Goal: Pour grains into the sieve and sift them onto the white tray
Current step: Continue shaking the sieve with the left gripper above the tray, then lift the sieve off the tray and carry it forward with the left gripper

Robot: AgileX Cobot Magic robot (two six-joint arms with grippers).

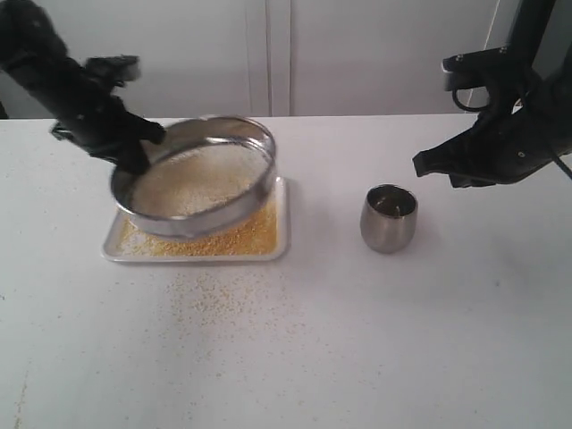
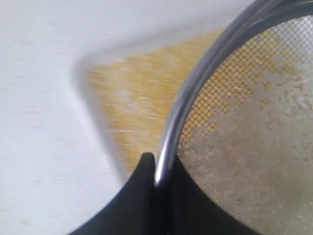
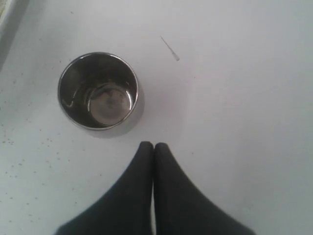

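Both hands are closed. The left hand (image 2: 155, 169) clamps the sieve (image 1: 214, 217) rim above the white tray (image 1: 194, 257) so grains (image 1: 241, 239) fall there; the right hand (image 3: 153, 147) hovers empty by the cup (image 1: 390, 217).

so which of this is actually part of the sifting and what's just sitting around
In use: sieve, grains in it, white tray underneath, left gripper clamped on the sieve's rim.
Lying about: empty steel cup, spilled grains on the table, right gripper, shut and holding nothing.

A white counter (image 1: 375, 357) stood before a pale grey panelled wall (image 1: 357, 54) under soft, even light.
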